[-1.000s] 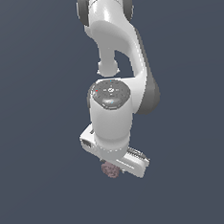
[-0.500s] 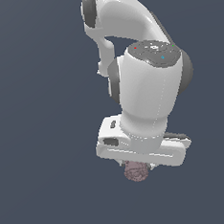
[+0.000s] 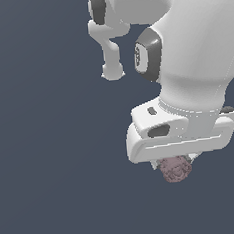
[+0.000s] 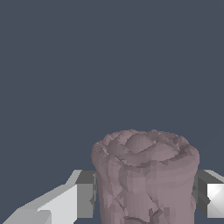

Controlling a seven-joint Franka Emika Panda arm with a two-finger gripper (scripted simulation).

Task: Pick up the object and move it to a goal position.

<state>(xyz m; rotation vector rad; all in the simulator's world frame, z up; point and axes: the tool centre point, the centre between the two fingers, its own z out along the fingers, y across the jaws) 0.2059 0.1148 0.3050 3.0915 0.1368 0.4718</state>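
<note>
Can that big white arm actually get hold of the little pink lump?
Yes, it seems to have it already: the object sits between the end effector fingers, which press on both sides, with nothing else in the way.

Only a flat, uniform dark slate-blue backdrop (image 3: 53, 169) behind everything in both views; no edge, seam, shadow or supporting surface discernible on it. Cannot tell whether floor or bench.
</note>
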